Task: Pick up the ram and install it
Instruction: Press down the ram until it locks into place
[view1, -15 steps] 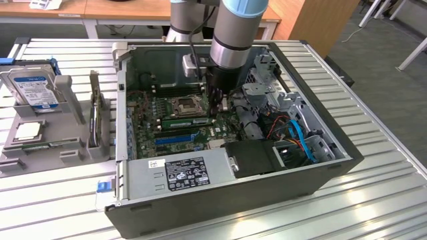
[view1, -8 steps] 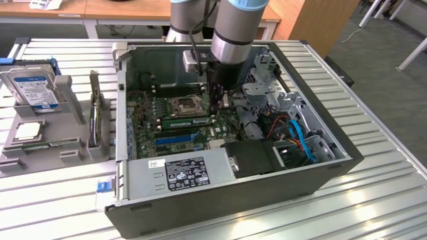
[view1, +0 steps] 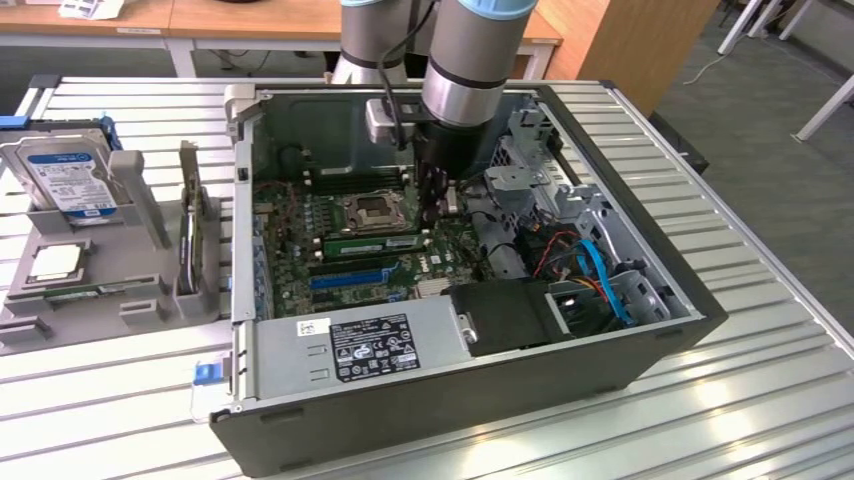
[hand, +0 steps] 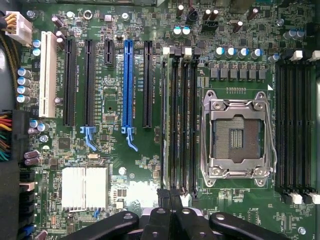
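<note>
One ram (view1: 375, 245) stick, green and narrow, lies along the black memory slots (hand: 182, 125) on the motherboard (view1: 287, 235), just beside the empty processor socket (hand: 237, 135), inside the open computer case (view1: 667, 300). It looks set in its slot, but I cannot tell if it is pressed down fully. The gripper (view1: 434, 222) stands low over the end of this stick on the exterior view's right, with its jaws closed together and nothing between them. In the wrist view the gripper (hand: 170, 194) is at the end of the slot bank. I judge the main danger is uneven seating: if force comes on one end only, the stick can tilt and the latches may not catch. The closed tips may also slip sideways and hit a neighbour slot or the small capacitors (hand: 237, 51) nearby.
</note>
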